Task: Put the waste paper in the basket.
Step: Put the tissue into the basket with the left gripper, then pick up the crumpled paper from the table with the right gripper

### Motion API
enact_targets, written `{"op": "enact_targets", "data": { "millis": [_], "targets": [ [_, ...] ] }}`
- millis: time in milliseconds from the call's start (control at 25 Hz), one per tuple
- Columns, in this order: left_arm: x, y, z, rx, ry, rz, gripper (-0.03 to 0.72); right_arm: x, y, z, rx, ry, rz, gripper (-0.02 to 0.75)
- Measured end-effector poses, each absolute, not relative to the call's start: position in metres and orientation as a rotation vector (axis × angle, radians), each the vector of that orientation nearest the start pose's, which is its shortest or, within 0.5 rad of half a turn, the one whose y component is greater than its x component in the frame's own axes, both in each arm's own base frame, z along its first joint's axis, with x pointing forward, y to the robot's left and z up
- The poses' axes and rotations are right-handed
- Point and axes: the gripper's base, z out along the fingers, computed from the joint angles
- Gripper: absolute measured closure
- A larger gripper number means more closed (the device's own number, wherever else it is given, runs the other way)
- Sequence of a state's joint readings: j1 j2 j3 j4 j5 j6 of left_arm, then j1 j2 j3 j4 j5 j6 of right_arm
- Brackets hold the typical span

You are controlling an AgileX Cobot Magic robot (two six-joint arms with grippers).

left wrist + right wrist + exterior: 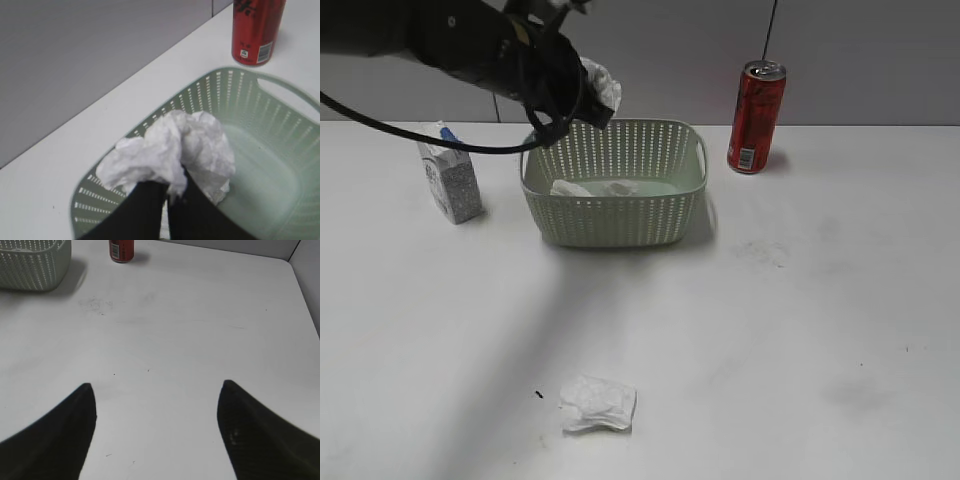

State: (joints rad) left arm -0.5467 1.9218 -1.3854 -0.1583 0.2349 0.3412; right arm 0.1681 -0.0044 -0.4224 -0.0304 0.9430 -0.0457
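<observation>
The sage-green basket (665, 215) stands at the back middle of the table, with two white paper wads (590, 188) lying inside it. My left gripper (588, 100) is shut on a third crumpled paper wad (603, 85) and holds it above the basket's middle. In the left wrist view the wad (170, 150) sits between the black fingers (172, 192) over the basket (260, 165). A fourth wad (598, 404) lies on the table at the front. My right gripper (156, 390) is open and empty over bare table; it is out of the exterior view.
A red can (756, 117) stands right of the basket and shows in the left wrist view (256, 31). A white-and-blue carton (451, 182) stands left of the basket. The right wrist view shows the basket (32, 265) and the can (121, 250) far off.
</observation>
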Motion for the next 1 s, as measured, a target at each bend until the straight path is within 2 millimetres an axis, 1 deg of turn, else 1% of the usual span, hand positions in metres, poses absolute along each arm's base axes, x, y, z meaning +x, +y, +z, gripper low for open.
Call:
{"op": "enact_targets", "data": {
  "millis": [40, 120, 160, 200, 240, 280, 320, 440, 560, 640, 720, 760, 880, 1000],
  "targets": [
    [0.375, -0.232, 0.223, 0.835, 2.119, -0.232, 0.648, 0.008, -0.001, 0.265, -0.215, 1.988, 0.042, 0.166],
    [0.374, -0.233, 0.211, 0.848, 2.168, -0.236, 0.524, 0.008, -0.001, 0.265, -0.215, 1.988, 0.042, 0.166],
    [0.374, -0.233, 0.209, 0.847, 2.188, -0.243, 0.406, 0.008, -0.001, 0.265, -0.215, 1.988, 0.042, 0.166],
    [0.372, -0.232, 0.208, 0.848, 2.207, -0.251, 0.312, 0.008, -0.001, 0.265, -0.215, 1.988, 0.042, 0.166],
    [0.371, -0.232, 0.207, 0.851, 2.228, -0.257, 0.202, 0.008, -0.001, 0.265, -0.215, 1.988, 0.042, 0.166],
    [0.370, -0.232, 0.209, 0.857, 2.244, -0.263, 0.133, 0.008, -0.001, 0.265, -0.215, 1.988, 0.042, 0.166],
    [0.370, -0.233, 0.212, 0.867, 2.266, -0.270, 0.086, 0.008, -0.001, 0.265, -0.215, 1.988, 0.042, 0.166],
    [0.364, -0.233, 0.229, 0.901, 2.323, -0.298, 0.071, 0.008, -0.001, 0.265, -0.215, 1.988, 0.042, 0.166],
    [0.355, -0.229, 0.262, 0.929, 2.335, -0.320, 0.075, 0.008, -0.001, 0.265, -0.215, 1.988, 0.042, 0.166],
    [0.351, -0.221, 0.281, 0.924, 2.329, -0.320, 0.081, 0.008, -0.001, 0.265, -0.215, 1.988, 0.042, 0.166],
    [0.350, -0.202, 0.294, 0.897, 2.366, -0.314, 0.092, 0.008, -0.001, 0.265, -0.215, 1.988, 0.042, 0.166],
    [0.351, -0.192, 0.298, 0.878, 2.394, -0.311, 0.095, 0.008, -0.001, 0.265, -0.215, 1.988, 0.042, 0.166],
    [0.354, -0.146, 0.303, 0.795, 2.535, -0.286, 0.099, 0.008, 0.000, 0.265, -0.215, 1.988, 0.050, 0.166],
    [0.352, -0.102, 0.310, 0.695, 2.659, -0.269, 0.100, 0.009, 0.000, 0.265, -0.216, 1.994, 0.058, 0.166]
  ]
}}
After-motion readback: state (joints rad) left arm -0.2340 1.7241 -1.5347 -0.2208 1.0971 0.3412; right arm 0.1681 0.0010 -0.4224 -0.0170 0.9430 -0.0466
